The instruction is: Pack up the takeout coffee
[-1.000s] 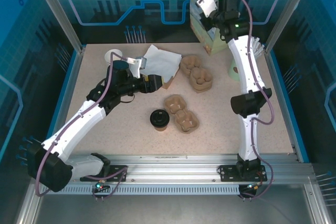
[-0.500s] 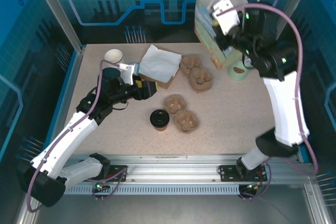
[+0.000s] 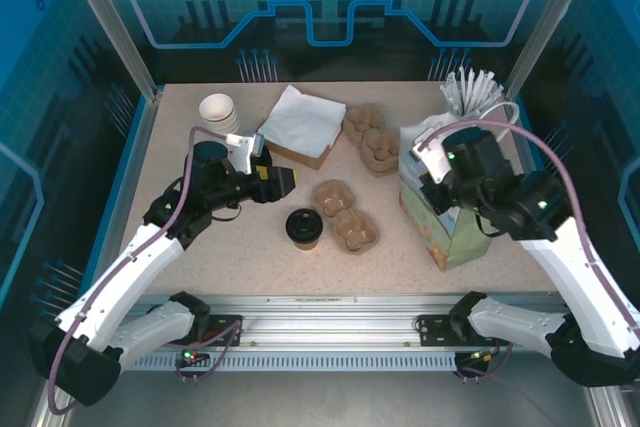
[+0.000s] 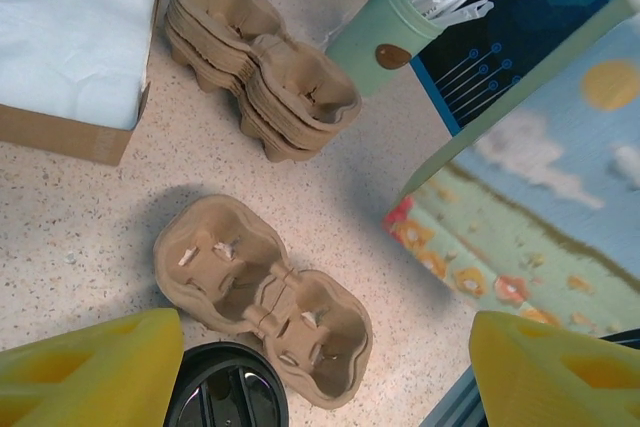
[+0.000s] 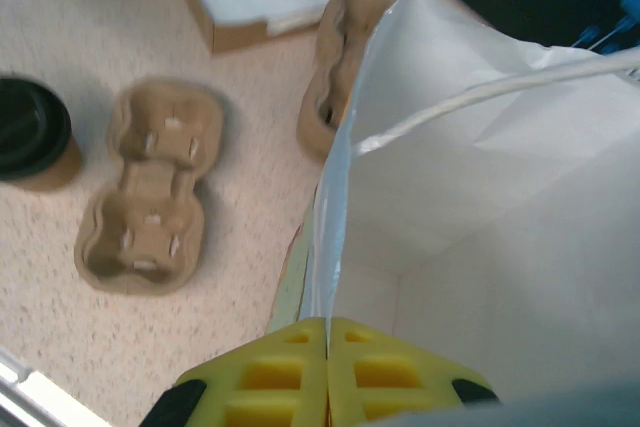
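Note:
The takeout coffee (image 3: 303,228) (image 5: 30,132), a brown paper cup with a black lid (image 4: 225,389), stands upright mid-table. My left gripper (image 3: 283,180) (image 4: 325,387) hovers open just behind and left of it, the lid showing low between its yellow fingers (image 4: 95,367). The gift bag (image 3: 445,232) (image 4: 540,197) hangs at the front right, pale green with flowers and white inside (image 5: 500,197). My right gripper (image 3: 428,175) (image 5: 327,367) is shut on the bag's top rim, holding its mouth open.
A single brown cup carrier (image 3: 344,215) lies right of the coffee, between it and the bag. Behind are a stack of carriers (image 3: 372,137), a napkin box (image 3: 300,125), white paper cups (image 3: 219,110) and a mint holder of stirrers (image 3: 470,97).
My right arm has brought the gift bag from the back of the table down to the front right. My left gripper has drawn slightly left and toward the front.

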